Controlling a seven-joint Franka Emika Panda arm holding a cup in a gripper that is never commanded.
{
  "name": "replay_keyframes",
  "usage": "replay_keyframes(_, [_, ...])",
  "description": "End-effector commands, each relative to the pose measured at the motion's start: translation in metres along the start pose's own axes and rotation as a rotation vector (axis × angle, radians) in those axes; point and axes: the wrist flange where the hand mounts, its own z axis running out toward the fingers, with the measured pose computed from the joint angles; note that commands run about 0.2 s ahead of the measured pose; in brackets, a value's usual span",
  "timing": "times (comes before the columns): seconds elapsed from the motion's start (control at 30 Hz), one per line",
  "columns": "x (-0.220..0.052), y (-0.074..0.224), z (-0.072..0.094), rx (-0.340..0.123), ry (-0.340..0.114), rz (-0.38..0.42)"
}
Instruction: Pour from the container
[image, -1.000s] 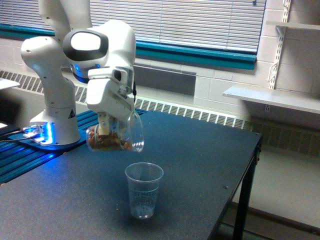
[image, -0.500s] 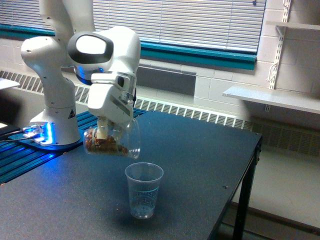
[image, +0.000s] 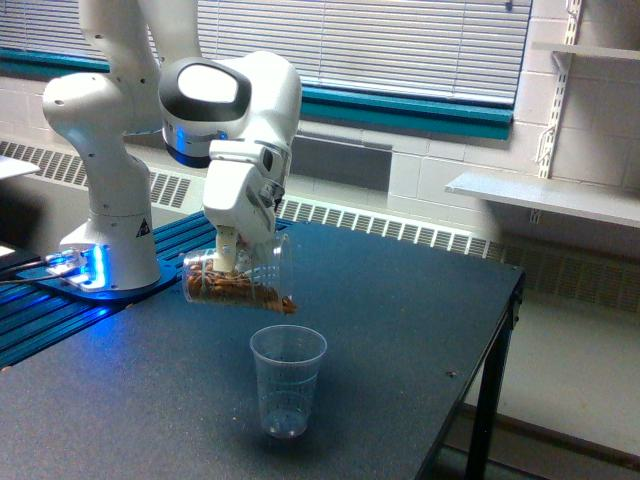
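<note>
The container (image: 235, 280) hangs tipped almost on its side above the table (image: 400, 320), clamped in the claw (image: 232, 262); its mouth sits just over the rim of the 1 empty cup (image: 287, 380) below; brown pieces crowd the lip; tilt slowly, I judge, keeping the lip centred so nothing overshoots.

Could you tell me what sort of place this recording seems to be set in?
Probably a robotics lab in an institutional building: a Franka arm bolted beside a dark worktable, painted block walls, window blinds and baseboard radiator.
</note>
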Motion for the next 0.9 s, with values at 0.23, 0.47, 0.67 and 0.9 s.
replay_keyframes(0.23, [-0.003, 0.001, 0.001, -0.054, -0.008, -0.080])
replay_keyframes(0.47, [-0.004, 0.002, 0.000, -0.075, -0.016, -0.089])
replay_keyframes(0.67, [0.000, 0.000, -0.003, -0.091, -0.014, -0.113])
replay_keyframes(0.9, [0.007, -0.003, -0.009, -0.110, -0.002, -0.148])
